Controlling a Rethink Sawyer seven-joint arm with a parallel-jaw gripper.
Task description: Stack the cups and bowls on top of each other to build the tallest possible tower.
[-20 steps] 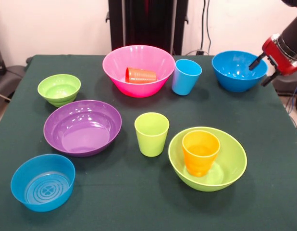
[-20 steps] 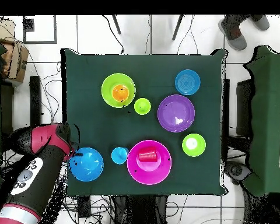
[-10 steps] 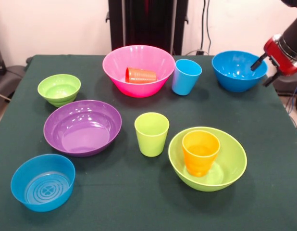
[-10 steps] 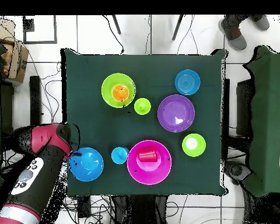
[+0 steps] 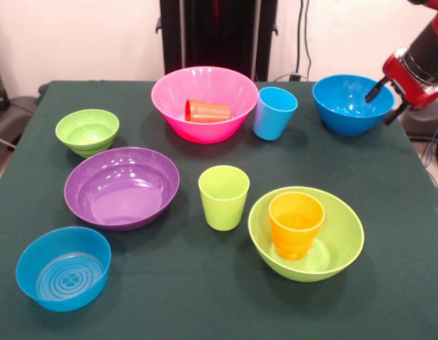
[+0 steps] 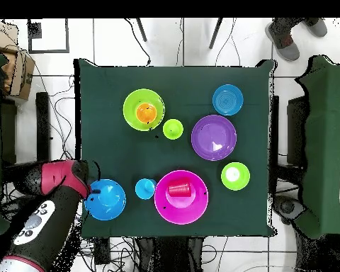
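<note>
The gripper (image 5: 388, 101) is positioned at the outer rim of the large blue bowl (image 5: 348, 104), which stands near a corner of the worktop (image 5: 183, 297) on the pedestal side; the jaws are spread apart and nothing is held, one finger being seen against the bowl's inner wall and the other outside the rim. The start of a tower is formed by the orange cup (image 5: 295, 225) standing upright inside the large lime green bowl (image 5: 339, 244) near the opposite edge. The red cup (image 5: 208, 110) lies on its side in the pink bowl (image 5: 205, 99), with the light blue cup (image 5: 274, 112) just beside that bowl. The lime green cup (image 5: 223, 197) stands between the purple bowl (image 5: 122, 187) and the tower. If the rim is pinched off-centre, the glossy bowl is judged likely to tilt or slip when lifted; a push instead of a pinch could slide it towards the worktop edge. Placement of a wide bowl on the narrow orange cup is judged unstable, and the cup could be tipped. Contact between fingers and rim cannot be confirmed. In the overhead view the jaws are largely masked by the arm (image 6: 42, 216), and a person's shoe (image 6: 285, 42) is seen beyond the far edge.
</note>
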